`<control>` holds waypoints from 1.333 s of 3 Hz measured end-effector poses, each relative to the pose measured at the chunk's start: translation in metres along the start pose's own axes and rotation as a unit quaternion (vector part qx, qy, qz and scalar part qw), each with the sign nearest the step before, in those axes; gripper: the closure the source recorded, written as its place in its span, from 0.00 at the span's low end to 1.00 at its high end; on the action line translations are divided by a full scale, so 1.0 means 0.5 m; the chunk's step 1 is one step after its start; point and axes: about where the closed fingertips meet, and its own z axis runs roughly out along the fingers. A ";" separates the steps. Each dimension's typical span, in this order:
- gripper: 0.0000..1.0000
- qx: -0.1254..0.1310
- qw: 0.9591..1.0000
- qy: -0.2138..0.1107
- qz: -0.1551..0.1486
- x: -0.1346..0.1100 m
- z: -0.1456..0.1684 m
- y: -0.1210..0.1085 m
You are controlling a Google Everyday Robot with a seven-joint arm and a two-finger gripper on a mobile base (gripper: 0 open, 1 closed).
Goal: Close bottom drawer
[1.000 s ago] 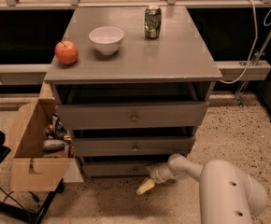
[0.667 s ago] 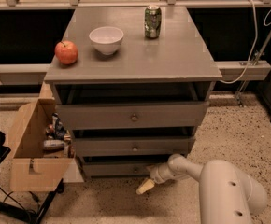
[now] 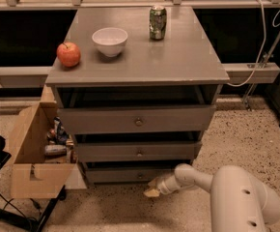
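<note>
My gripper (image 3: 152,191) is at bottom centre of the frame, low over the floor, just below and right of the knob (image 3: 140,176) on the bottom drawer (image 3: 113,174). Contact with the front panel: cannot tell. Gripper parted or closed: cannot tell. The bottom drawer is the lowest of three fronts, lower centre. Cardboard box (image 3: 29,178) stands at lower left, beside the cabinet.
</note>
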 end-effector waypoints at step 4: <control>1.00 0.178 0.983 0.045 0.005 0.096 -0.270 0.174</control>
